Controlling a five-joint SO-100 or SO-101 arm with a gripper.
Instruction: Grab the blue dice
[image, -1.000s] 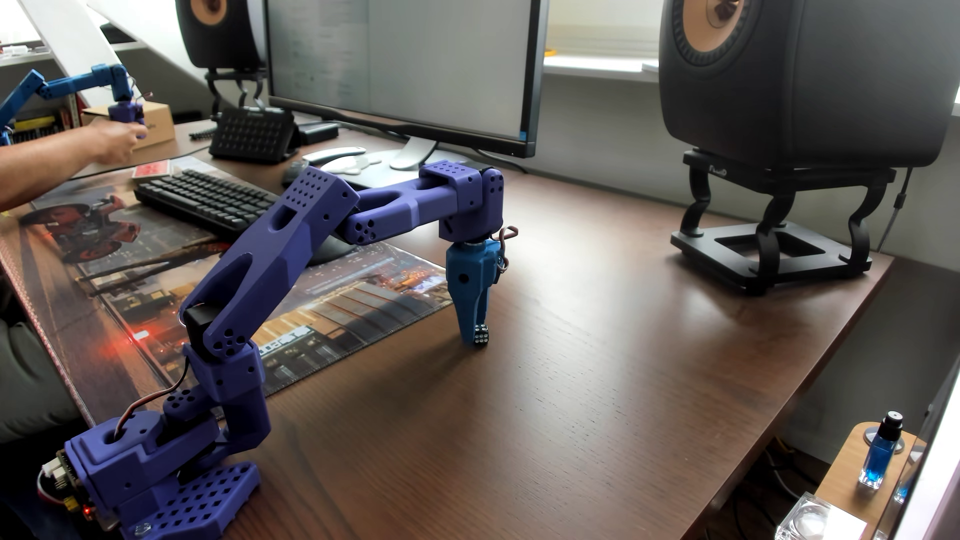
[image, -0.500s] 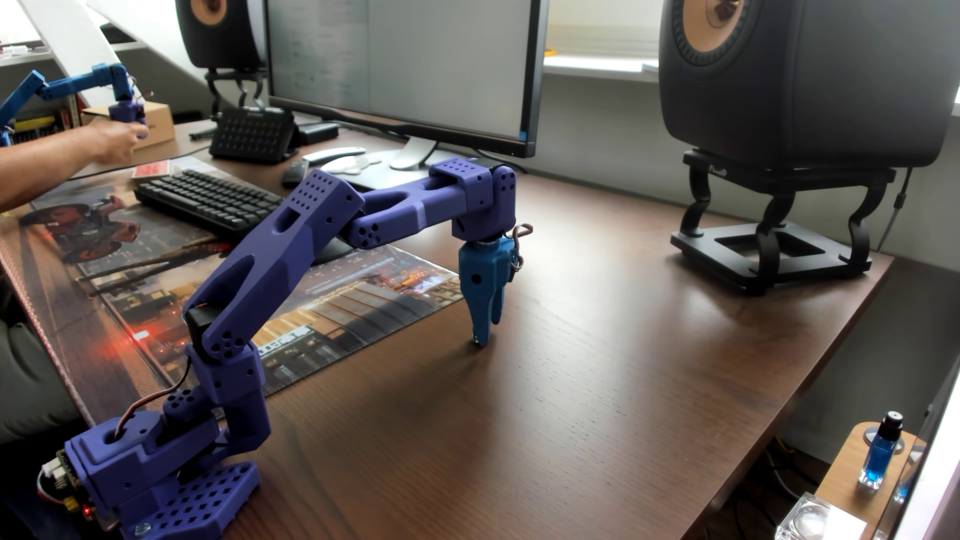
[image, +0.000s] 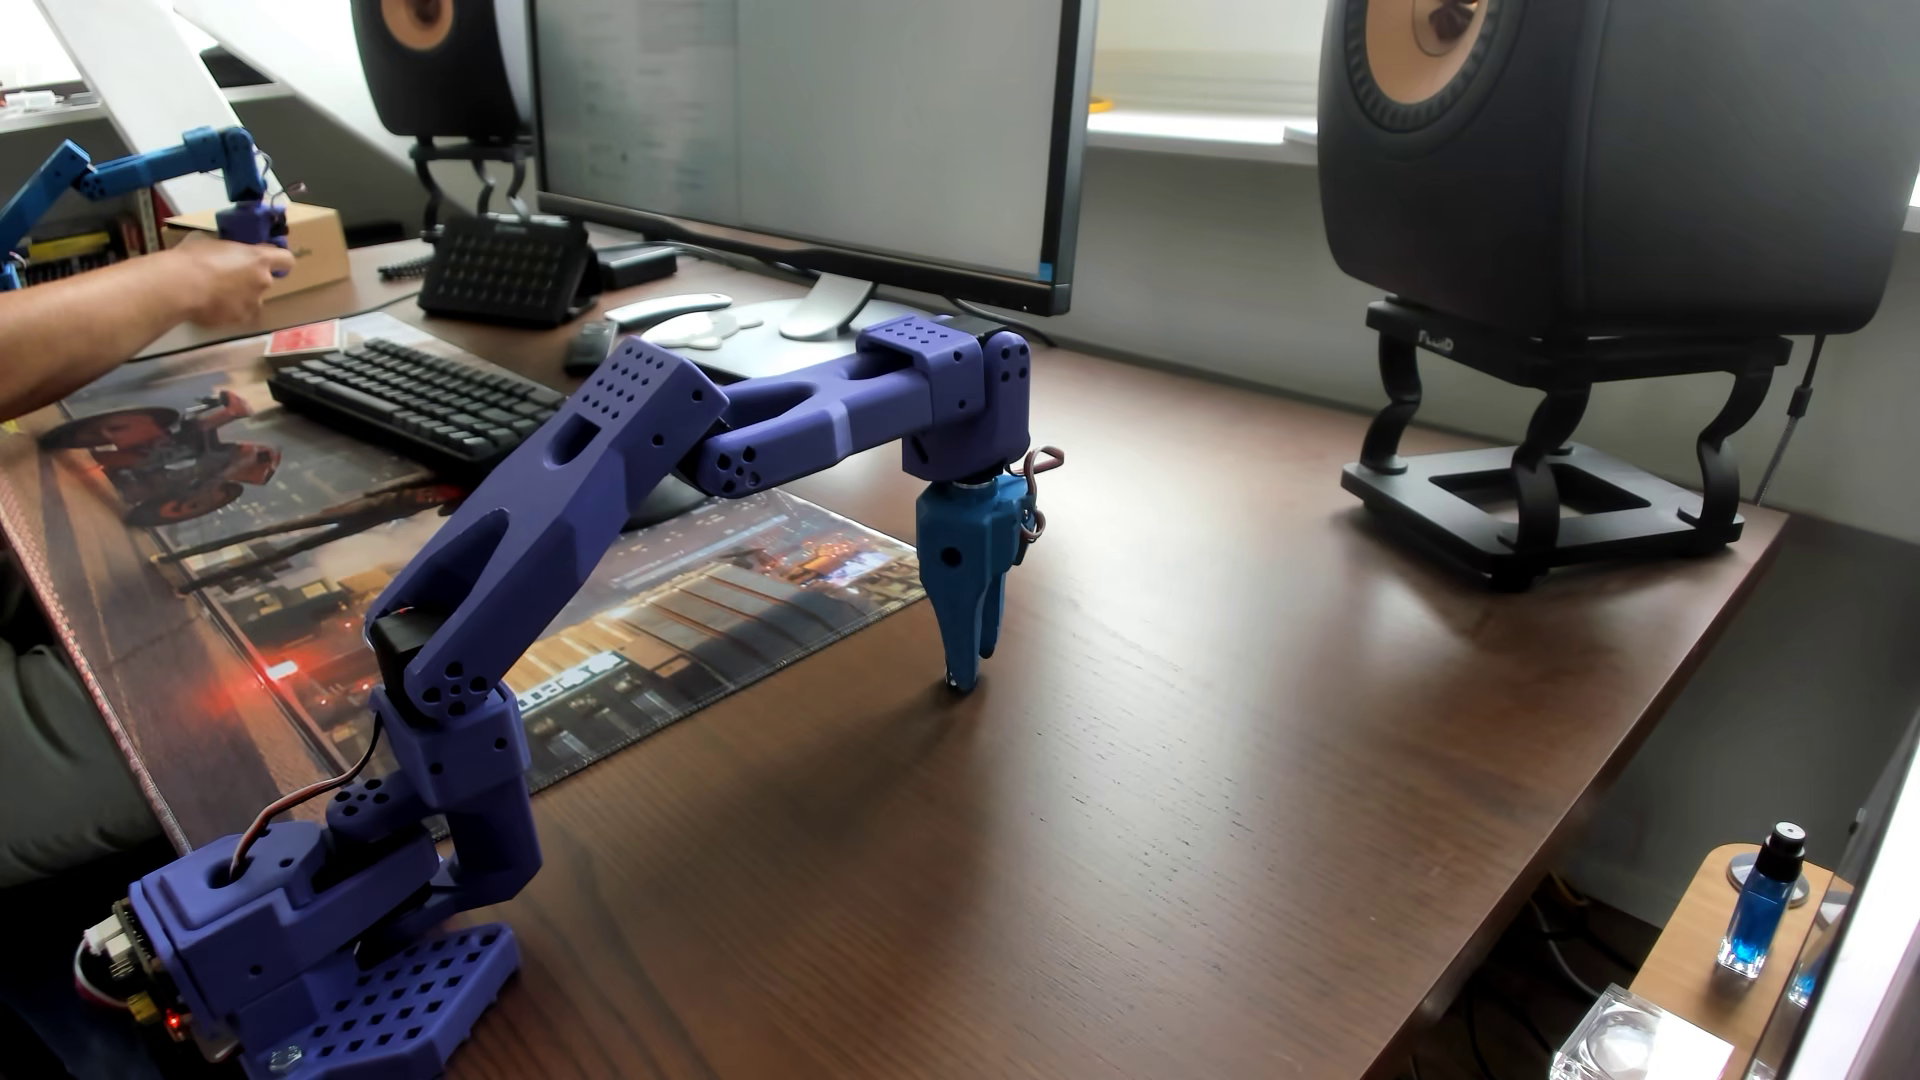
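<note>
— What differs from half a second ago?
— Little. The gripper (image: 964, 680) stays tip-down on the desk (image: 1195, 727), just right of the desk mat (image: 665, 623); a second ago the blue dice (image: 953, 682) stood clear beside the tips — only a sliver shows now.
— Fingers?
— Narrow; whether they clamp it, the inspector cannot tell.
— Containers?
— One glass bottle (image: 1756, 914) holds blue liquid.

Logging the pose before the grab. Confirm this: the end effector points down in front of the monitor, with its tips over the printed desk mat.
One thing is wrong. The end effector does point down in front of the monitor, but its tips are over the bare wooden desk, just past the edge of the printed desk mat. The other view shows this.
</note>
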